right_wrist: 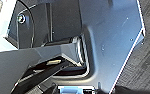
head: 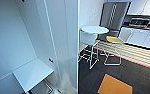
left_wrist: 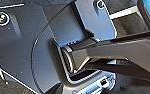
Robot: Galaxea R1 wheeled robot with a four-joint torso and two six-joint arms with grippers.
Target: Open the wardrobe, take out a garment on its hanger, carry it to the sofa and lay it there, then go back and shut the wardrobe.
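The white wardrobe (head: 28,37) stands very close and takes up the left half of the head view. I look onto its flat white panels and a white shelf (head: 32,72) low down. A tall white panel (head: 66,37) rises edge-on beside the shelf, with a small dark fitting (head: 51,60) near its foot. Whether this panel is a door or a side wall I cannot tell. Both wrist views show the robot's own dark plate (left_wrist: 28,50) (right_wrist: 108,45) and jointed bar (left_wrist: 121,52) (right_wrist: 28,60) over dark carpet.
To the right of the wardrobe stand a round white table (head: 94,29), a white stool (head: 88,37) and a yellow stool (head: 114,39). Behind them run a kitchen counter (head: 143,37) and a steel fridge (head: 113,15). Dark carpet with an orange tile (head: 114,85) lies at the lower right.
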